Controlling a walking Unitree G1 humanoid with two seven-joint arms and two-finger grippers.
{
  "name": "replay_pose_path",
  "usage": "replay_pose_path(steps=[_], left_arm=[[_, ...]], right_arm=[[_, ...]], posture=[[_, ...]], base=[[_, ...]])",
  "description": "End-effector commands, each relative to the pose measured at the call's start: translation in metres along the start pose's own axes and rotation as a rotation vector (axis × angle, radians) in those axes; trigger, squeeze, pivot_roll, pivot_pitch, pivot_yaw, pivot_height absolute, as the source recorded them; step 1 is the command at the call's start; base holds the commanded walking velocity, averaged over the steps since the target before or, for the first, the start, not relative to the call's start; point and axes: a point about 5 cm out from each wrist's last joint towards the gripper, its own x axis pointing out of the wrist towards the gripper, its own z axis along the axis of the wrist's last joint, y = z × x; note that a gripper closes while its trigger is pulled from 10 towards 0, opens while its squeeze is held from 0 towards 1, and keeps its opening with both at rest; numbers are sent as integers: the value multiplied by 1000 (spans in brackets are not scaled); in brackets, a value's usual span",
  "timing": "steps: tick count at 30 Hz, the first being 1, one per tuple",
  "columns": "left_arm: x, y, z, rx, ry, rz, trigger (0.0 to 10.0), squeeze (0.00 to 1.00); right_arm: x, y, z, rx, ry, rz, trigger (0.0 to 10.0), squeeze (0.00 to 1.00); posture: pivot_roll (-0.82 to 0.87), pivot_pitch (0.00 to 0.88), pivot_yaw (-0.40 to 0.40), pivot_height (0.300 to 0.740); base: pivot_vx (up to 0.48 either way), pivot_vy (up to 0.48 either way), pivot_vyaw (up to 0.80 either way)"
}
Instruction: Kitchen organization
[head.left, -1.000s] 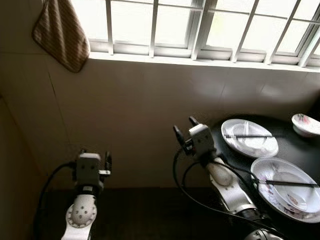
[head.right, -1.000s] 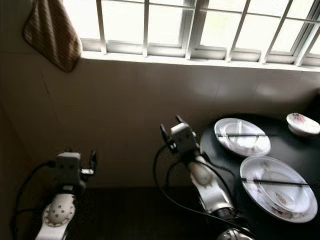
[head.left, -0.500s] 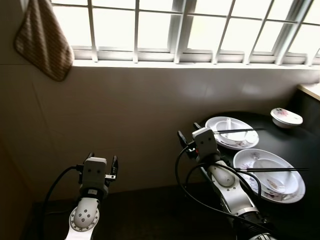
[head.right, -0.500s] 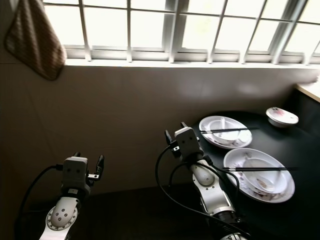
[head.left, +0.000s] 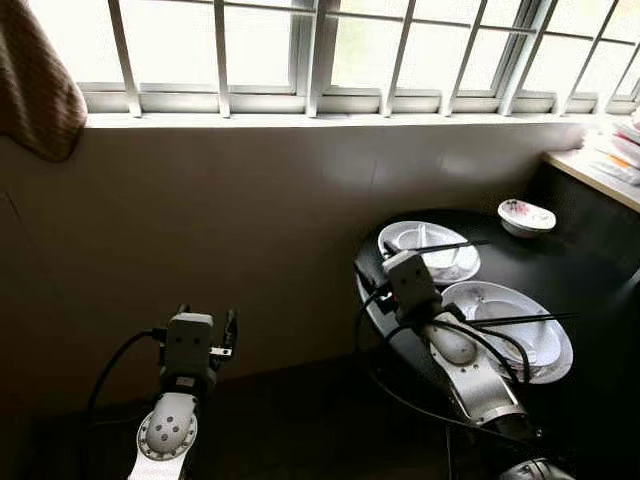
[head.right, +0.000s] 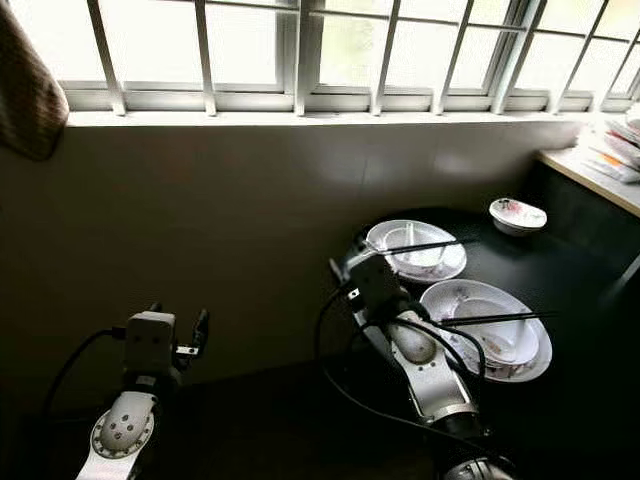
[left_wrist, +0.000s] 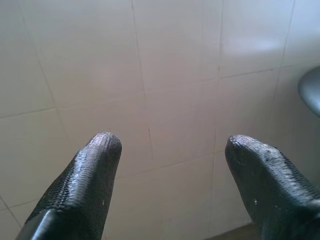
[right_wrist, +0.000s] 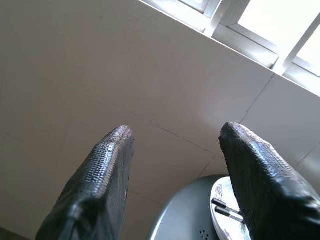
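On a round black table (head.left: 590, 280) at the right lie two white plates. Black chopsticks (head.left: 440, 245) rest across the far plate (head.left: 455, 266). The near plate (head.left: 545, 352) holds a spoon and another pair of chopsticks (head.left: 530, 320). A small flowered bowl (head.left: 527, 215) stands further back. My right gripper (head.left: 378, 262) is raised at the table's left edge, open and empty; in its wrist view (right_wrist: 175, 140) it faces the tiled wall. My left gripper (head.left: 207, 316) is held up at the lower left, open and empty, and also faces the wall (left_wrist: 170, 145).
A barred window (head.left: 320, 50) runs along the top above a tiled wall. A striped towel (head.left: 35, 100) hangs at the upper left. A light counter (head.left: 600, 175) with stacked items sits at the far right. The floor in front of me is dark.
The whole picture has shifted: my whole body turned to the right, so the table and plates sit more to the left and the counter has come into view. Both arms moved along with my body.
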Motion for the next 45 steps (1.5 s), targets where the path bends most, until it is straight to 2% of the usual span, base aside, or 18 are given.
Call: replay_pose_path(steps=[1, 14, 20, 25, 27, 31, 35, 37, 38, 39, 40, 43, 44, 45], left_arm=[[2, -4, 4, -8, -21, -13, 10000, 0], [1, -5, 4, -18, -34, -26, 10000, 0], [2, -6, 0, -13, 2, -8, 10000, 0], [1, -9, -2, -19, 9, -29, 10000, 0], [1, -11, -5, -20, 19, -35, 10000, 0], [0, -12, -7, -24, 28, -40, 10000, 0], [-1, -13, -8, -26, 32, -48, 10000, 0], [-1, -13, -9, -26, 34, -50, 10000, 0], [-1, -13, -10, -29, 38, -52, 10000, 0], [-1, -13, -10, -29, 38, -52, 10000, 0], [-1, -12, -10, -33, 41, -52, 10000, 0], [-1, -12, -11, -35, 44, -52, 10000, 0], [-1, -12, -11, -37, 45, -52, 10000, 0], [-1, -12, -11, -37, 45, -52, 10000, 0]], right_arm=[[1, -10, 6, -22, -25, -20, 10000, 0], [0, -8, 11, -53, -57, -6, 10000, 0], [0, -8, 13, -60, -63, -6, 10000, 0], [1, -3, 10, 2, -30, -5, 10000, 0], [0, 1, 9, -2, -20, -11, 10000, 0], [-2, 4, 9, -64, -4, -11, 10000, 0], [-1, 6, 21, -211, -45, 31, 10000, 0], [-1, 7, 24, -219, -53, 43, 10000, 0], [-1, 11, 32, -225, -84, 119, 10000, 0], [-1, 11, 32, -225, -84, 119, 10000, 0], [-3, 12, 34, -209, -86, 184, 10000, 0], [-5, 3, 34, -268, -52, 211, 10000, 0], [-7, -6, 31, -326, -9, 238, 10000, 0], [-7, -8, 31, -338, 0, 244, 10000, 0]], posture=[[55, 0, -62, 740], [54, 0, -62, 740], [55, 0, -65, 740], [55, 0, -65, 740], [52, 0, -64, 740], [51, 0, -62, 740], [47, 0, -61, 740], [47, 0, -61, 740], [46, 0, -61, 740], [46, 0, -61, 740], [44, 0, -60, 740], [40, 0, -60, 740], [34, 0, -58, 740], [34, 0, -58, 740]], base=[[274, 0, -800], [265, 0, -62], [0, 0, 0], [0, 0, -320], [0, 0, -775], [0, 0, -769], [0, 0, -769], [0, 0, -769], [0, 0, -769], [0, 0, -769], [0, 0, -750], [0, 0, 0], [0, 0, 0], [0, 0, 0]])
